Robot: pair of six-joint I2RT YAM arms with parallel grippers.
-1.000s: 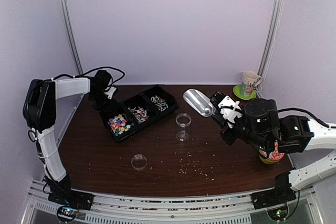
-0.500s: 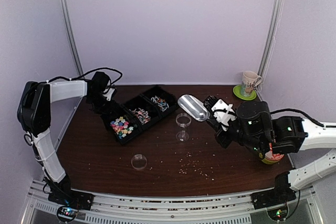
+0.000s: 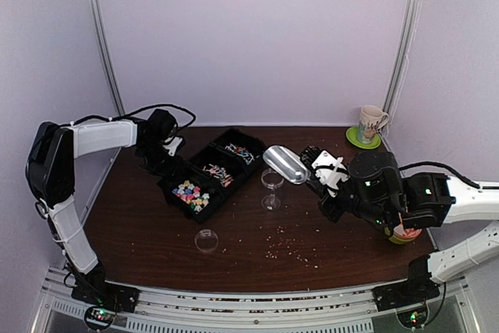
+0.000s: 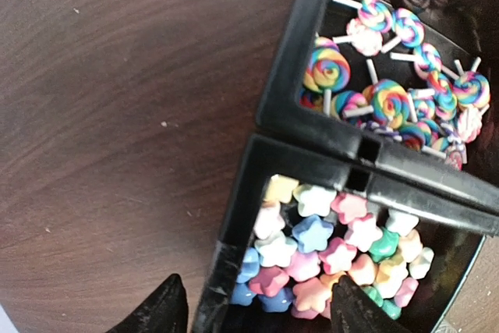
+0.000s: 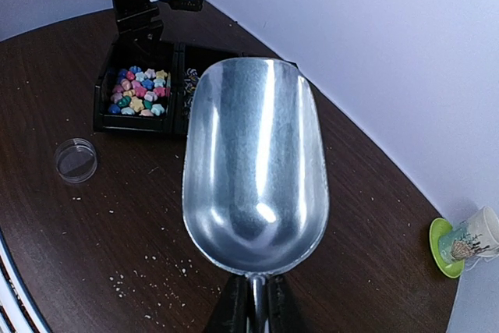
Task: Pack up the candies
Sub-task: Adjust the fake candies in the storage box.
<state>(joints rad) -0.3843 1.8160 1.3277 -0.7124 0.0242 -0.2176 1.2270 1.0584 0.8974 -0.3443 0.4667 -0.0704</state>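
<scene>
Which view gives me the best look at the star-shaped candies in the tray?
The left wrist view: the star candies lie in one compartment of the black tray, close up, each shape and colour distinct. The top view shows them only as a small colourful patch; the right wrist view shows them far off, beyond the scoop.

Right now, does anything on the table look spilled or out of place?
Yes. Pale crumbs are scattered over the table on the near side of the clear jar, like a spill. The black tray also sits slanted to the table's edges, though the candies lie inside it.
</scene>
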